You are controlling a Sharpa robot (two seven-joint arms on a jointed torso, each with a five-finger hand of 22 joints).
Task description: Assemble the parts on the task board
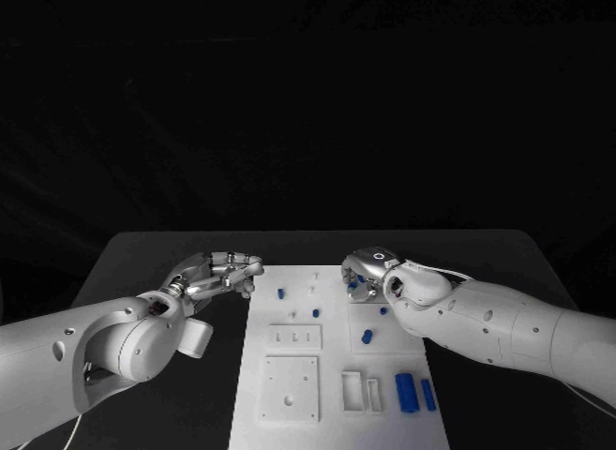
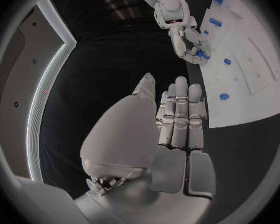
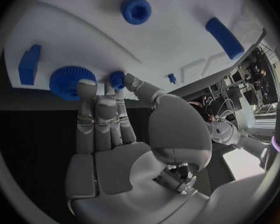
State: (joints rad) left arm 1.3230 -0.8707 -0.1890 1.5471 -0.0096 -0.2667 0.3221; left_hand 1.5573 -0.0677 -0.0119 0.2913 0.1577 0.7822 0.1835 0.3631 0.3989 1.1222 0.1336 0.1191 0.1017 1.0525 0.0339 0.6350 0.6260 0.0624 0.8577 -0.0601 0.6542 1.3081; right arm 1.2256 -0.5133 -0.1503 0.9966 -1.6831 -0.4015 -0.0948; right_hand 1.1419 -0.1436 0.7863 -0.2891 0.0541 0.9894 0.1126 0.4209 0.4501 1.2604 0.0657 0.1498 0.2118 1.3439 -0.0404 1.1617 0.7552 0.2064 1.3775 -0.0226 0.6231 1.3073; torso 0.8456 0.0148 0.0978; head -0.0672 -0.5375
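Observation:
The white task board (image 1: 338, 412) lies in the middle of the black table, with several small blue parts on it. My right hand (image 1: 368, 272) reaches over its far right area. In the right wrist view its thumb and a fingertip (image 3: 109, 87) close on a small blue round peg (image 3: 117, 78), while another fingertip touches a blue toothed wheel (image 3: 67, 80). The same right hand (image 2: 185, 41) has a blue piece at its fingertips in the left wrist view. My left hand (image 1: 220, 274) hovers off the board's far left corner, with its fingers (image 2: 180, 117) straight and nothing in them.
More blue parts lie on the board: a round socket piece (image 3: 135, 10), a long bar (image 3: 224, 37), a block (image 3: 29, 64), and two bars (image 1: 414, 391) near the front right. Raised white fixtures (image 1: 292, 384) occupy the near half. Black table (image 1: 159, 258) surrounds the board.

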